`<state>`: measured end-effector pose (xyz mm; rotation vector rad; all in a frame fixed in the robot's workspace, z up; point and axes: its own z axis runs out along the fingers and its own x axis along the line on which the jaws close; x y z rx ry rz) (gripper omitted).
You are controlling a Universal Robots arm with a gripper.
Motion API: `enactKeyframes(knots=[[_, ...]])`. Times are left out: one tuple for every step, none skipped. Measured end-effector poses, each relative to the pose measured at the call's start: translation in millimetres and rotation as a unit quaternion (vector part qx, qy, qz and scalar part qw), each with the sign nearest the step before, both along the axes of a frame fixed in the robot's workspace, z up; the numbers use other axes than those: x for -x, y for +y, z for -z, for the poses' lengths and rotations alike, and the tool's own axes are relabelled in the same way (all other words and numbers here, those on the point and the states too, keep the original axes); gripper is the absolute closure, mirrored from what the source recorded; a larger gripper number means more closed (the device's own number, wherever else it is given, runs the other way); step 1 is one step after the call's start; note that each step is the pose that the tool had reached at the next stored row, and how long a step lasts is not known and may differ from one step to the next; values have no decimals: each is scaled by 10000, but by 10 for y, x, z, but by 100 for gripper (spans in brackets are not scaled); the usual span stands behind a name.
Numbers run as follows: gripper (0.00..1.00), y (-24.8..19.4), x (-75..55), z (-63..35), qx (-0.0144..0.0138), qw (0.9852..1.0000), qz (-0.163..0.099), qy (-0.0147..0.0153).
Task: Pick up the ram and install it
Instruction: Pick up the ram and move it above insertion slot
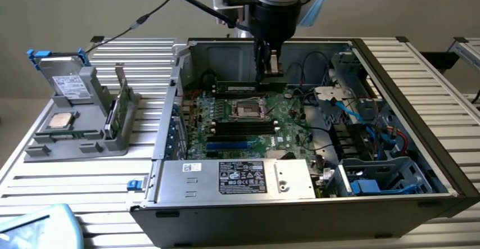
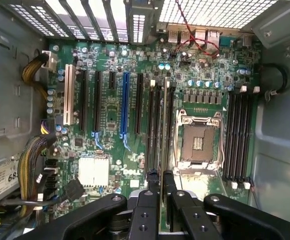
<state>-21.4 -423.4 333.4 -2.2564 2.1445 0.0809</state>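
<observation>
Inside the open computer case (image 1: 420, 97), over the motherboard (image 1: 259, 134), my hand (image 1: 268, 72) is clenched on the ram (image 1: 241, 86). It stands on edge along the black slots (image 2: 154, 120) beside the processor socket (image 2: 197, 142).

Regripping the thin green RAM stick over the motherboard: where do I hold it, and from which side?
Pinch the thin green RAM stick by its two flat faces at the upper long edge, from above. It hangs on edge with its lower edge toward the black motherboard slots, and the grey case walls close off the sides. The gripper is shut on it that way.
</observation>
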Motion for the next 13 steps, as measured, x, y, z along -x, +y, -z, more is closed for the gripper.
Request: enactKeyframes(knots=[[85,0,0,20,0,10000,0,-1],[85,0,0,36,1,10000,0,-1],[85,0,0,55,1,10000,0,-3],[85,0,0,73,0,10000,1,-4],[85,0,0,91,1,10000,2,-6],[85,0,0,109,0,10000,3,-8],[85,0,0,127,1,10000,4,-9],[85,0,0,145,1,10000,5,-11],[85,0,0,164,0,10000,6,-12],[85,0,1,182,1,10000,7,-13],[85,0,0,200,1,10000,8,-13],[85,0,0,218,1,10000,9,-14],[85,0,0,236,0,10000,11,-15]])
